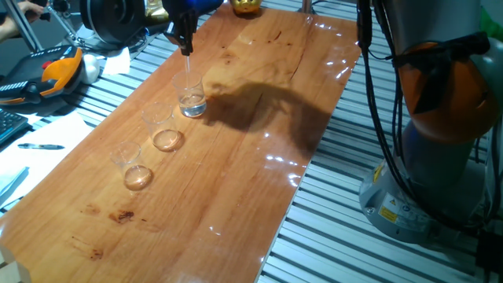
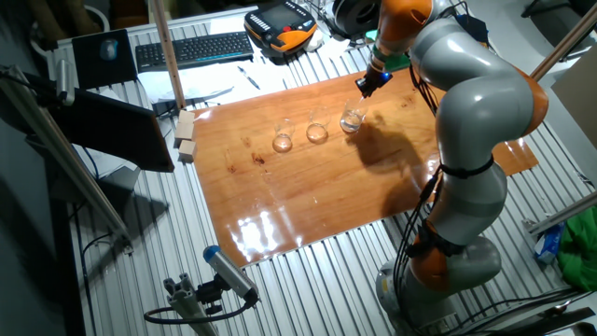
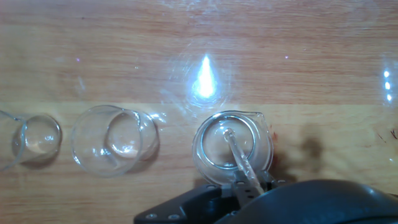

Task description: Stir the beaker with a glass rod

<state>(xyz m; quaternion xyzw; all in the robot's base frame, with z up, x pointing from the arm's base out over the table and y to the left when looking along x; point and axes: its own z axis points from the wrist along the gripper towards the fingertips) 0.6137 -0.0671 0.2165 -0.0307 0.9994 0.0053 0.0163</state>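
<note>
— How many beakers on the table?
— Three: the beaker with the colourless bottom, plus two more colourless beakers (all in a row).
— Rods?
— One glass rod. Also two wooden blocks.

— Any writing you can read here?
— None. The robot base carries a yellow warning sticker, but its print is too small to make out.
— And the keyboard?
— Keys unreadable.
</note>
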